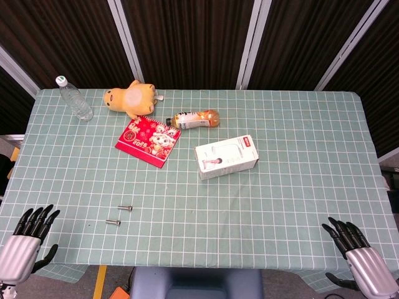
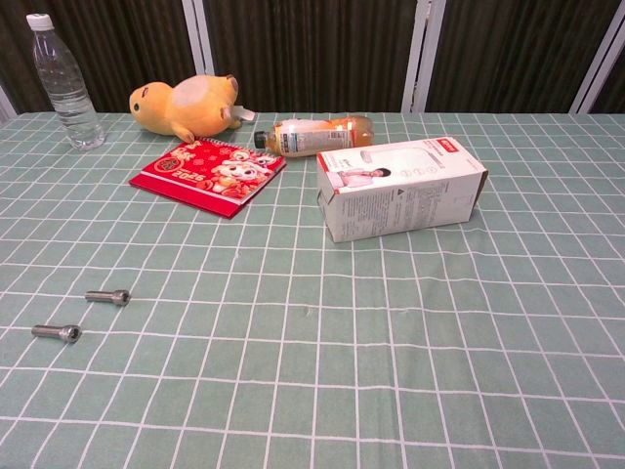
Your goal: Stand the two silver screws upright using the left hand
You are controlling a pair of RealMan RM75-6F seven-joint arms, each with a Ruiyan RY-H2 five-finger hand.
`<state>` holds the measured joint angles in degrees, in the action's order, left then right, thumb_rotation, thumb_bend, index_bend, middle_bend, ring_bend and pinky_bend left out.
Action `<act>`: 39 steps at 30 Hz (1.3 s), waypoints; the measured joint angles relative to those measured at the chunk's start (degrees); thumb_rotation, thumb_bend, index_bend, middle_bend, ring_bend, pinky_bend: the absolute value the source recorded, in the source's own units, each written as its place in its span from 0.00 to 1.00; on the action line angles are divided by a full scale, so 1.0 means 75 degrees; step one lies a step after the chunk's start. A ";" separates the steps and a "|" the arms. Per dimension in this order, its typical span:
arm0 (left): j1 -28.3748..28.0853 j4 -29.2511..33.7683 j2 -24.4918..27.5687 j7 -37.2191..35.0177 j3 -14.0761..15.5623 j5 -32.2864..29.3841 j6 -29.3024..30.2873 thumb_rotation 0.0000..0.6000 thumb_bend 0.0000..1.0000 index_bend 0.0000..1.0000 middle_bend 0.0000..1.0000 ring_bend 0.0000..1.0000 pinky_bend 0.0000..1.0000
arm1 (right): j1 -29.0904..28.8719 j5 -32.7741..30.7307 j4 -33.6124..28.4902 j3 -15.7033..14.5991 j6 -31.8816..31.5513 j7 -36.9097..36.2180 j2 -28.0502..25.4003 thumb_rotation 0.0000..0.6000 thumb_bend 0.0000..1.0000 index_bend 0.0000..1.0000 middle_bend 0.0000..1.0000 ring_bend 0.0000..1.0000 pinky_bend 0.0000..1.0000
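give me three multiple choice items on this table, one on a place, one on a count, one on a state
1. The orange drink bottle lies:
A. beside the red booklet
B. on the white box
C. at the near table edge

2. Silver screws on the cloth:
A. one
B. two
C. four

3. The far screw and near screw are:
A. upright
B. lying on their sides
C. held in the left hand

Answers:
1 A, it lies just right of the booklet.
2 B, both views show two.
3 B, both lie flat, clear of the open hand.
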<state>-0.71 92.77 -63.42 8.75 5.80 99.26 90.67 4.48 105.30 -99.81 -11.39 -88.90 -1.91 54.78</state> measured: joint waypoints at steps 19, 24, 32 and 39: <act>-0.0648 -0.1505 -0.1737 -0.0536 -0.0517 -0.0278 -0.0812 1.00 0.40 0.17 0.83 0.91 1.00 | 0.0106 -0.0082 0.0122 0.0202 -0.0005 0.0869 0.0472 1.00 0.16 0.00 0.00 0.00 0.00; -0.0885 -0.2352 -0.2548 -0.0676 -0.0729 -0.0525 -0.1052 1.00 0.41 0.33 0.98 1.00 1.00 | 0.0082 -0.0196 0.0150 0.0268 0.0218 0.1330 0.0738 1.00 0.16 0.00 0.00 0.00 0.00; -0.1230 -0.3589 -0.3571 -0.1029 -0.0905 -0.0967 -0.1592 1.00 0.41 0.41 1.00 1.00 1.00 | 0.0028 -0.0490 0.0144 0.0334 0.0518 0.1663 0.0929 1.00 0.16 0.00 0.00 0.00 0.00; -0.1331 -0.4254 -0.4082 -0.1240 -0.0878 -0.1175 -0.1778 1.00 0.41 0.44 1.00 1.00 1.00 | 0.0017 -0.0522 0.0103 0.0328 0.0525 0.1674 0.0900 1.00 0.16 0.00 0.00 0.00 0.00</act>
<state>-10.69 60.86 -94.03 -0.55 -0.79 90.45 77.34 4.61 101.39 -99.04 -8.93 -84.96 10.64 61.53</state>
